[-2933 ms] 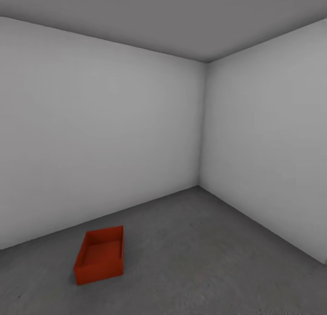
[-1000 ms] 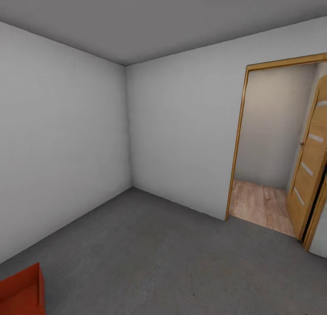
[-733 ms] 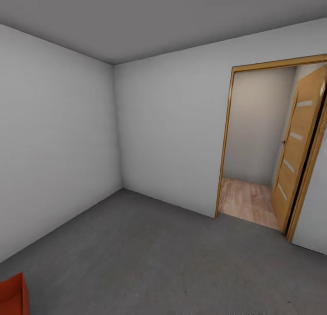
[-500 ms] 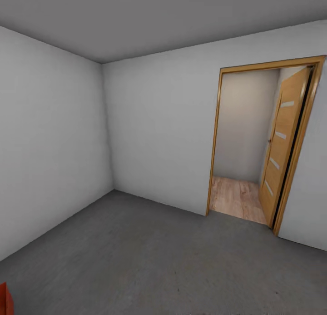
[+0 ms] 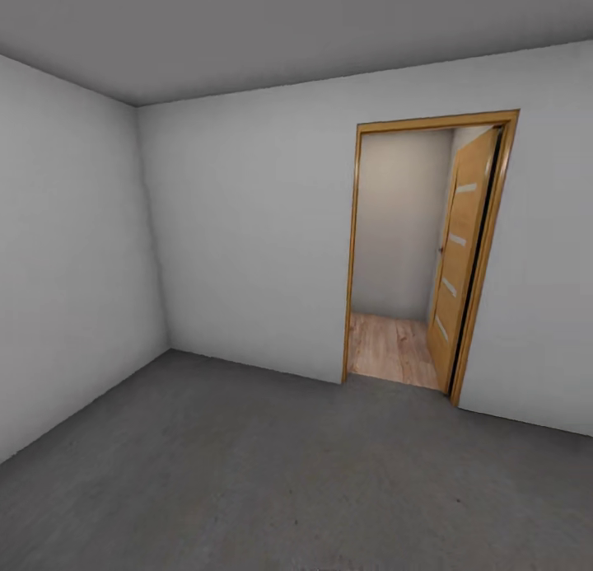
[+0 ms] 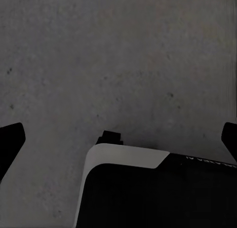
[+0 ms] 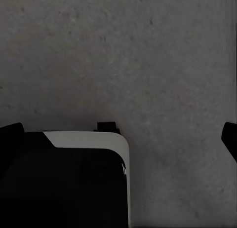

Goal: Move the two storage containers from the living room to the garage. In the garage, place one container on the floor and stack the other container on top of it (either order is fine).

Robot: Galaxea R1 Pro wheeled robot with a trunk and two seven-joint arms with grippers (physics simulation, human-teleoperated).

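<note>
You're in the garage point(image 5: 247, 217) now, head camera looking across to the doorway point(image 5: 356, 250), which stands right of centre in the far wall. The dark grey concrete floor point(image 5: 280, 472) spreads from the doorway's threshold towards you and off to both sides, rough and matte. A second grey wall point(image 5: 66, 258) meets the doorway's wall at a corner well to the doorway's left, and the grey ceiling point(image 5: 288, 27) hangs over it all. The wooden panel door point(image 5: 457, 258) is swung open and sits against the right side of the doorway's frame. Through the doorway there's a strip of light wood-plank floor point(image 5: 391, 348) and a pale wall behind it.

Down at your wrists, both cameras look at the concrete. A rounded white-and-black body point(image 6: 128, 161) sits in each; it looks like part of your own base, though the view is too tight to be sure.

Your left gripper point(image 6: 118, 139) is spread wide, its dark fingertips point(image 6: 11, 139) at the far edges of the picture, with nothing between them. Your right gripper point(image 7: 121, 136) is spread just as wide, and it too has hold of nothing.
</note>
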